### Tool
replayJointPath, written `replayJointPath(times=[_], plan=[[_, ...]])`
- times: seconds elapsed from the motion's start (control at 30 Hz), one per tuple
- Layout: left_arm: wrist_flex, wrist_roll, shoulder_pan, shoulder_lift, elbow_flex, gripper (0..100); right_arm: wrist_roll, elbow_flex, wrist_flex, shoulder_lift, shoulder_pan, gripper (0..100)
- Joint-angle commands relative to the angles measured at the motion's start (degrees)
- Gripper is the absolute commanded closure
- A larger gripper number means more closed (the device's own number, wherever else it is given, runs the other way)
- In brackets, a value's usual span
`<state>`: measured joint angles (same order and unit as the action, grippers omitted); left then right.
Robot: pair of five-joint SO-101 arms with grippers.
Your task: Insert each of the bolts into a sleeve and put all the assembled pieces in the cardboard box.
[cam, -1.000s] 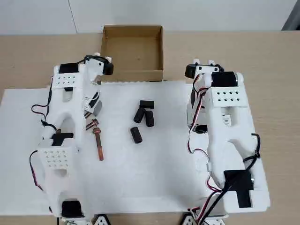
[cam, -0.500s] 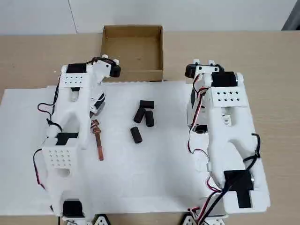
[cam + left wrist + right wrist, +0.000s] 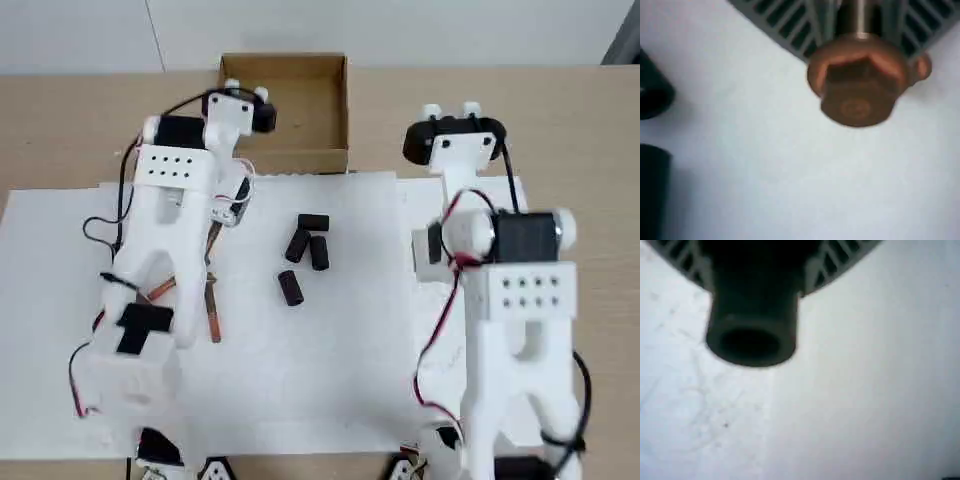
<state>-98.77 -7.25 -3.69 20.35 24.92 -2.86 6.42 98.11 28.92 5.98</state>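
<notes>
Left gripper (image 3: 858,20) pinches a copper bolt (image 3: 857,87) by its shank, the hexagonal head sticking out past the fingertips above the white mat (image 3: 790,170). Right gripper (image 3: 757,255) is clamped around a black sleeve (image 3: 751,325), whose open end juts out over the mat. Loose sleeves (image 3: 297,245) lie near the mat's middle, between the arms: three are bunched together, with a fourth sleeve (image 3: 290,288) just nearer. On the left, a loose bolt (image 3: 213,312) lies beside the left arm (image 3: 170,215), and a second bolt (image 3: 160,290) shows partly through a gap in that arm. The cardboard box (image 3: 310,115) sits on the table (image 3: 580,100) at the mat's far edge.
</notes>
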Motion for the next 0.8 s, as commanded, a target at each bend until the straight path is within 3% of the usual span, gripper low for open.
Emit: replayJointPath(times=[0.0, 0.23, 0.43, 0.63, 0.77], plan=[[-1.6, 0.6, -2.6, -11.4, 1.6, 100, -1.0, -0.4, 0.2, 7.5, -0.6, 99.5], [-1.4, 1.1, -7.9, -29.7, -6.9, 100, -0.9, -0.2, 0.2, 15.7, -0.7, 99.5], [1.0, 8.8, -9.4, -45.4, -20.8, 100, -0.7, 0.0, 0.2, 17.2, -0.7, 99.5], [8.4, 9.0, -9.1, -61.2, -39.6, 100, -0.7, 10.9, -3.9, 19.1, -0.6, 99.5], [17.4, 9.1, -9.1, -73.5, -52.7, 100, -0.7, 21.5, -12.3, 25.3, -0.1, 99.5]])
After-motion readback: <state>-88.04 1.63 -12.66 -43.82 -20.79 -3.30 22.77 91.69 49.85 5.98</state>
